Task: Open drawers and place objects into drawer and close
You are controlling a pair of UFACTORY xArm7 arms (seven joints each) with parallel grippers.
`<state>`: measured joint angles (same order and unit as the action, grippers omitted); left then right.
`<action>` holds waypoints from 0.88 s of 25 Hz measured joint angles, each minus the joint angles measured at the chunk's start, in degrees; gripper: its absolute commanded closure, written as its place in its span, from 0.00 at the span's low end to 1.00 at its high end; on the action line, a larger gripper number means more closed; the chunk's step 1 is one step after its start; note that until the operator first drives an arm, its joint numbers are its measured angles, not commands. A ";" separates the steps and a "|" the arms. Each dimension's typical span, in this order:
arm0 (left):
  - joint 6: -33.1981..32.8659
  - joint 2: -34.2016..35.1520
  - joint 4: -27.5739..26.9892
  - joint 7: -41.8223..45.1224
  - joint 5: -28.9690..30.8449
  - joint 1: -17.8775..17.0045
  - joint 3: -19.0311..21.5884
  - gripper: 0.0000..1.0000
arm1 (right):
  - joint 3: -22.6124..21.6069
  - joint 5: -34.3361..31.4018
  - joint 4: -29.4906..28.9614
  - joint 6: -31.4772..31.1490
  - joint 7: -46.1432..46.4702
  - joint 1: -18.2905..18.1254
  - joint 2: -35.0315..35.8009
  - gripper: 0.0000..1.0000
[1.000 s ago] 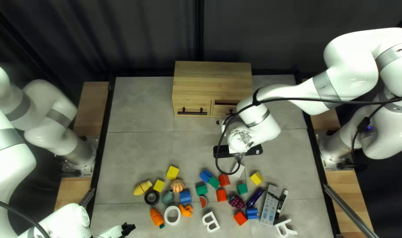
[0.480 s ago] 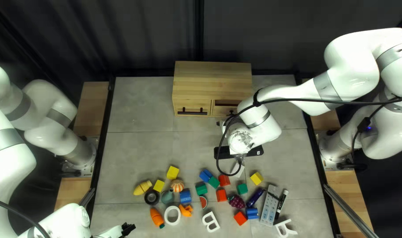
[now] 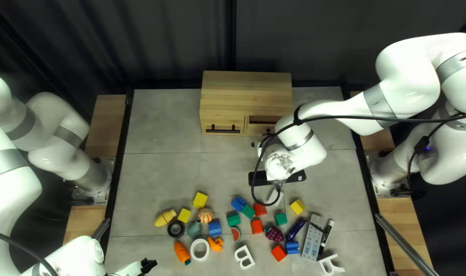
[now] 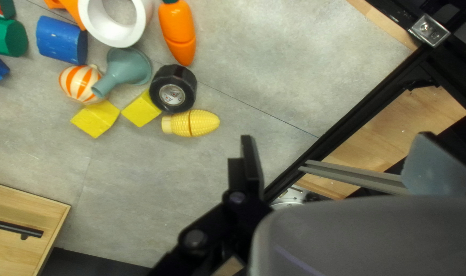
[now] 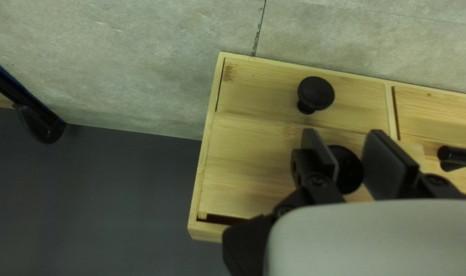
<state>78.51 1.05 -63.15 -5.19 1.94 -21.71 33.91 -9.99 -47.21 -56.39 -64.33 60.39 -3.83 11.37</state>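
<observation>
One wooden cabinet (image 3: pixel 246 94) near tabletop's (image 3: pixel 161 174) far edge, upper knobbed drawer (image 5: pixel 248 168) ajar. Right tool (image 3: pixel 260 146) apparently pinching one black knob (image 5: pixel 350 171). Left tool (image 3: pixel 149 265) spread. Three yellow blocks (image 3: pixel 200 200), nearer side.

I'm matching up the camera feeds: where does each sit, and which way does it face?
Top left: above the table's near edge, slanting down toward the curtain; left arm and right arm show.
Left wrist: on left arm, facing down at corn and carrot; left gripper, open, shows.
Right wrist: on right arm, facing the cabinet's front; right gripper shows.
All three share the cabinet.
</observation>
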 measured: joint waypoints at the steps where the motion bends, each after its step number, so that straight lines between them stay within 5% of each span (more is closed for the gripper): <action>1: 0.00 0.00 0.00 0.00 0.00 0.00 0.00 0.00 | -0.02 0.02 -0.04 -0.07 0.05 0.02 0.00 0.83; 22: 0.00 0.00 0.00 0.00 0.00 0.00 0.00 0.00 | -0.80 0.44 -1.01 -1.12 -0.12 0.98 0.69 0.79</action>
<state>78.51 1.05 -63.15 -5.19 1.94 -21.71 33.91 -10.79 -46.77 -57.40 -65.45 60.26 -2.85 12.06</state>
